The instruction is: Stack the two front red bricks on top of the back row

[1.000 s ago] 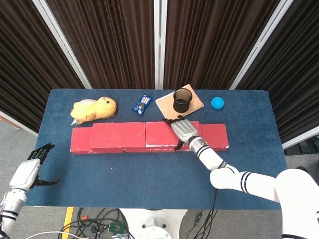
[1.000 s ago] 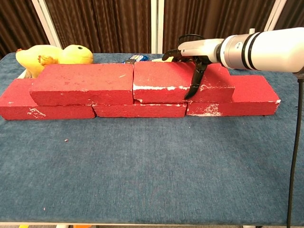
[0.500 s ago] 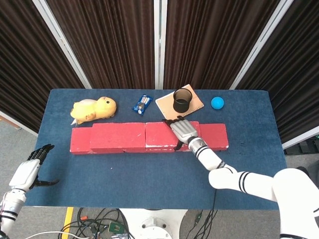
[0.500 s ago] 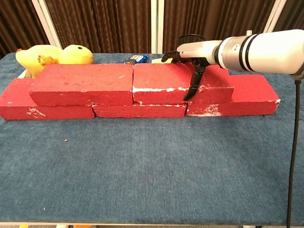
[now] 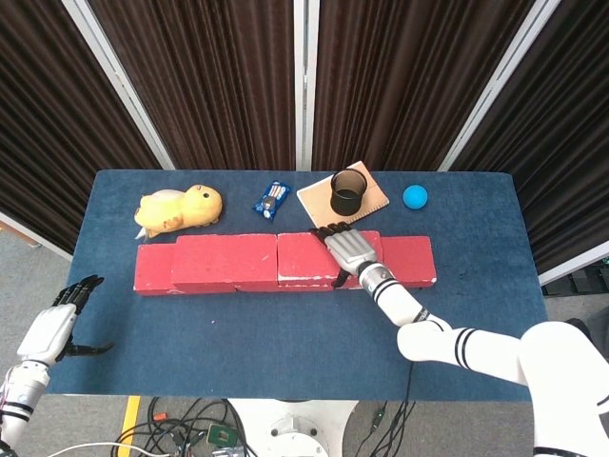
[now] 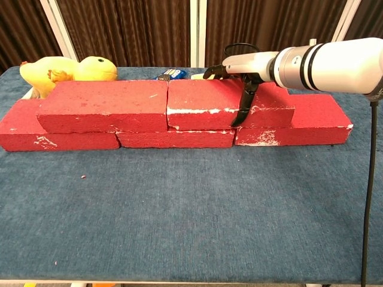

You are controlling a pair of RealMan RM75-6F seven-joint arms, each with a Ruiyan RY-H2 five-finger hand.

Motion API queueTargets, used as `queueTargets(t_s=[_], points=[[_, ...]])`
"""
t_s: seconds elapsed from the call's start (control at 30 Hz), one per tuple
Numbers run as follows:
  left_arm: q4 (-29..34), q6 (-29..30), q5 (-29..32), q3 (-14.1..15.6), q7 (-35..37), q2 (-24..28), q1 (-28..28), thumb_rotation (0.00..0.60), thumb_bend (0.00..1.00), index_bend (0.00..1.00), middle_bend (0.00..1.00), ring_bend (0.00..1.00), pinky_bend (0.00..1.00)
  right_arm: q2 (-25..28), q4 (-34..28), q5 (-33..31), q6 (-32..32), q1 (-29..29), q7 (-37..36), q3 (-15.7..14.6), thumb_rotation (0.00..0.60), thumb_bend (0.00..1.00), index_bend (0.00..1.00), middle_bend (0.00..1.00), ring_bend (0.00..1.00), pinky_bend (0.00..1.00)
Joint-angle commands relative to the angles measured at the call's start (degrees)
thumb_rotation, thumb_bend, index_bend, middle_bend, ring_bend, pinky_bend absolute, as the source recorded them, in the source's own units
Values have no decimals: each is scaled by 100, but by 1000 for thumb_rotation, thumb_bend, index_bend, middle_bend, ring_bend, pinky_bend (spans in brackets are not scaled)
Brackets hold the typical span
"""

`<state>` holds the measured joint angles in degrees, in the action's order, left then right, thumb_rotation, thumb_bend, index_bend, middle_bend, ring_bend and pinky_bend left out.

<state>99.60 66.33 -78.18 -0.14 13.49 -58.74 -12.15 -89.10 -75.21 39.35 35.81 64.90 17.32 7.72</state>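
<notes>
Three red bricks form the bottom row (image 6: 317,122) across the table. Two more red bricks lie on top of it. The upper left brick (image 6: 102,104) (image 5: 224,259) lies free. My right hand (image 6: 242,75) (image 5: 347,252) grips the upper right brick (image 6: 200,101) (image 5: 303,259), with the thumb down its front face and the fingers over its top and back edge. The two upper bricks meet end to end. My left hand (image 5: 57,324) hangs open beyond the table's front left corner and holds nothing.
A yellow plush duck (image 5: 181,207) lies behind the left bricks. A blue packet (image 5: 272,200), a black cup (image 5: 348,192) on a tan pad and a blue ball (image 5: 415,197) stand along the back. The blue table (image 6: 191,215) spreads wide in front of the bricks.
My right hand has stayed in place on the upper right brick. The bricks and the left hand look unchanged.
</notes>
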Motion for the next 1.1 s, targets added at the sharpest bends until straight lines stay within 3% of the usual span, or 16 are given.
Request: queueTargets(t_s=[0.03,0.3,0.5,0.63,0.77,0.87,0.97,1.1], points=[[-4,-1,-1,2,14,5,3,600,91,0,0,0,0,16,-30,92,16,-40,-83,39,600,0,0,9,0,0],[8,21,-13,-7,2,-1,4,600,91,0,0,0,0,186,-324,575,208,-236,-351,140,600,0,0,0,0,0],[12,213,-81,-49,-88,-25,43,600,91,0,0,0,0,927,-1254,1212,884,-701,-366,32,600,0,0,0,0,0],[-4,446,-115,-77,-207,-78,126,600,91,0,0,0,0,1539,-1943,2093,1960,-1429,-363,-315,600,0,0,0,0,0],[69,734,-195,-82,-483,-123,230,600,91,0,0,0,0,2129,-2334,3017,3027,-2386,-618,-879,600,0,0,0,0,0],[-3,985,-269,-103,-613,-208,320,600,91,0,0,0,0,2417,-2392,3473,3775,-3083,-428,-1348,600,0,0,0,0,0],[-336,1329,-362,-138,-698,-421,447,600,91,0,0,0,0,2527,-2290,3758,4358,-3749,-729,-1667,600,0,0,0,0,0],[-742,1610,-495,-103,-703,-623,588,600,90,0,0,0,0,2503,-1814,4058,4949,-4447,-1166,-1886,600,0,0,0,0,0]])
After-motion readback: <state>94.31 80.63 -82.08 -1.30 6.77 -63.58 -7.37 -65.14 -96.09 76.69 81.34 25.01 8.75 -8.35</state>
